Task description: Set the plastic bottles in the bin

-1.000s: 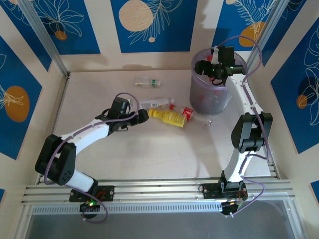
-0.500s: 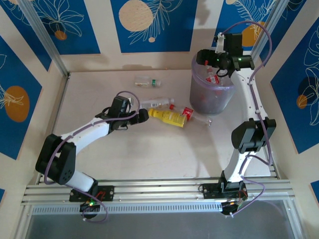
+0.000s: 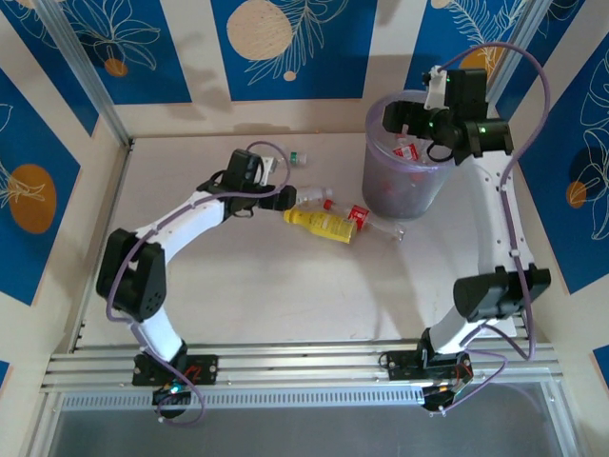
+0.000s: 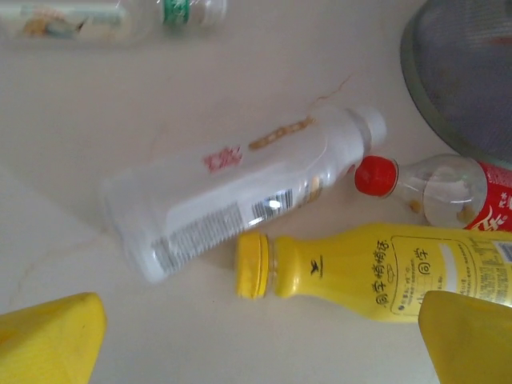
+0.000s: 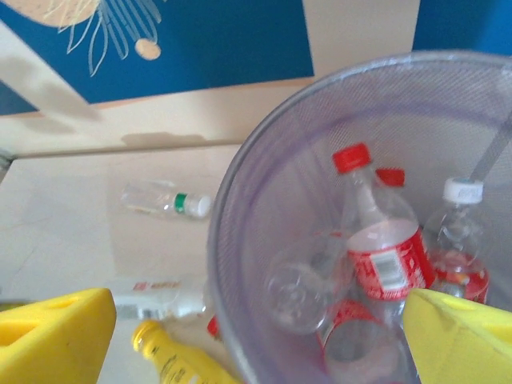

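Upper right, the right fingers (image 5: 56, 336) hung spread and empty over the bin (image 5: 232, 184). The left fingers (image 4: 48, 340) hovered spread above the clear bottle (image 4: 368, 268), likely to grasp it.

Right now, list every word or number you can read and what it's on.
None reads clearly.
Yellow bottle: black Chinese characters, too blurred to quote.
Clear bottle: red mark and fine print, unreadable.
Red-capped bottle: white lettering on red label, cut off.
Binned bottle: label print too small.

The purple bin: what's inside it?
In the bin a red-capped bottle leans on top, a white-capped bottle beside it, more clear ones beneath. They cover each other and the bin's floor, so I cannot count them.
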